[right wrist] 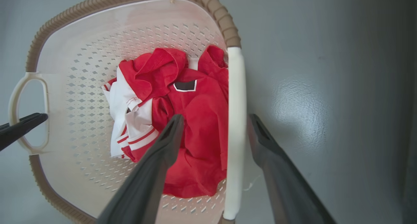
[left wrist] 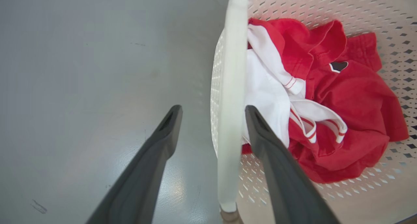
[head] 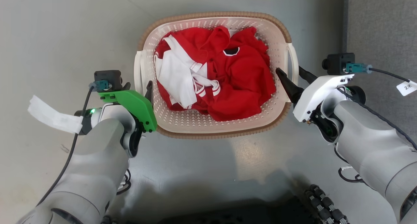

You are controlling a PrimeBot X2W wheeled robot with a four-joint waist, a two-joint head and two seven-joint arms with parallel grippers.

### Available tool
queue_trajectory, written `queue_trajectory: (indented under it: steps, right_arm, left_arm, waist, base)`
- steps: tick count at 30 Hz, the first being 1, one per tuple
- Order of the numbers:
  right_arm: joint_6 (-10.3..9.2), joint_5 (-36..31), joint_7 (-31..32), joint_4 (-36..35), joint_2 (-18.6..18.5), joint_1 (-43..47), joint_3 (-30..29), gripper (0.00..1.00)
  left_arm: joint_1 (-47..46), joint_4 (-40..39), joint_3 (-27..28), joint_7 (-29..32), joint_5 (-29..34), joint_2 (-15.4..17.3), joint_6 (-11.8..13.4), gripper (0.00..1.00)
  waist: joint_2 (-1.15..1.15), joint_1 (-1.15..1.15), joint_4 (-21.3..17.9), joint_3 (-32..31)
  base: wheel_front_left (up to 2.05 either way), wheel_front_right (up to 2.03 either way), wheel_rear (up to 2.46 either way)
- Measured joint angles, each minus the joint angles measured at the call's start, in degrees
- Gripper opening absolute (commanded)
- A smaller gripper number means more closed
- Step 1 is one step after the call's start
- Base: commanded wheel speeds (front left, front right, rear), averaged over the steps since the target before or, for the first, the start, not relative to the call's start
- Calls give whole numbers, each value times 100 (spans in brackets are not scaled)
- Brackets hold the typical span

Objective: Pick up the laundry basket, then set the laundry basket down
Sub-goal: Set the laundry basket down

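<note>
Laundry basket (head: 182, 121) sits on the grey floor (head: 65, 28) straight ahead of the robot, between its two arms, with its brown woven-look rim (head: 215, 14) running round the top. Inside lies a crumpled red garment (head: 241, 83) with a small black patch edged in white, and a white garment (head: 172, 74) with red stripes is bundled against it on the robot's left side.

The left gripper (head: 138, 85) is spread wide around the basket's left white handle (head: 137, 70). From the left wrist view this handle (left wrist: 229, 87) runs up between the two dark fingers (left wrist: 156, 158): one finger is outside over the floor, with a clear gap to the handle, and the other is inside the basket, just beside the handle and in front of the white cloth (left wrist: 264, 97). Whether that inner finger touches the handle cannot be told.

The right gripper (head: 290, 69) is likewise released, straddling the right white handle (head: 294, 59). In the right wrist view the handle (right wrist: 236, 119) stands between the fingers (right wrist: 153, 165), one inside over the red cloth (right wrist: 198, 119) and one outside over the floor, with a clear gap on the inner side only and the outer finger right beside the handle. At the far side of that view, a dark fingertip of the left gripper (right wrist: 22, 126) shows at the opposite handle.

A white paper tag (head: 52, 116) hangs at the left wrist, and a darker grey surface (head: 381, 22) borders the floor on the right
</note>
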Motion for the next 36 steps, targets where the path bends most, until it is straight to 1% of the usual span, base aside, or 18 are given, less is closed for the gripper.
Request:
queue_trajectory:
  steps: [8, 12, 17, 21, 24, 29, 31, 36]
  right_arm:
    - [0, 101, -25, 183, -36, 37, -5, 100]
    - [0, 168, -35, 233, -73, 98, -33, 100]
    - [0, 207, -49, 212, -88, 267, -35, 100]
    - [0, 193, -51, 14, -85, 289, -141, 100]
    - [0, 98, -51, -167, -86, 290, -247, 100]
    - [0, -221, -51, -359, -112, 348, -345, 100]
    - [0, -382, -52, -414, -148, 397, -404, 100]
    - [0, -622, -60, -563, -241, 572, -679, 100]
  left_arm:
    - [84, 101, -77, -138, -10, -1, -27, 100]
    - [172, 137, -74, -203, -49, 0, -97, 100]
    - [303, 152, -20, -263, -177, -1, -192, 100]
    - [332, 158, 65, -315, -210, -1, -260, 100]
    - [364, 203, 112, -361, -210, -1, -271, 100]
    - [545, 247, 124, -361, -191, -1, -404, 100]
    - [613, 230, 152, -363, -141, 11, -407, 100]
    - [648, -156, 468, -363, 129, 207, -405, 100]
  waist:
    - [0, 0, -28, -339]
    - [0, 0, -38, -584]
    - [0, 0, -45, -932]
    - [0, 0, -55, -1226]
    - [0, 0, -68, -1452]
    - [0, 0, -95, -1837]
    - [0, 0, -108, -1992]
    - [0, 0, -139, -2382]
  base:
    - [0, 0, 0]
    - [0, 0, 0]
    - [0, 0, 0]
    - [0, 0, 0]
    - [0, 0, 0]
    - [0, 0, 0]
    - [0, 0, 0]
    - [0, 0, 0]
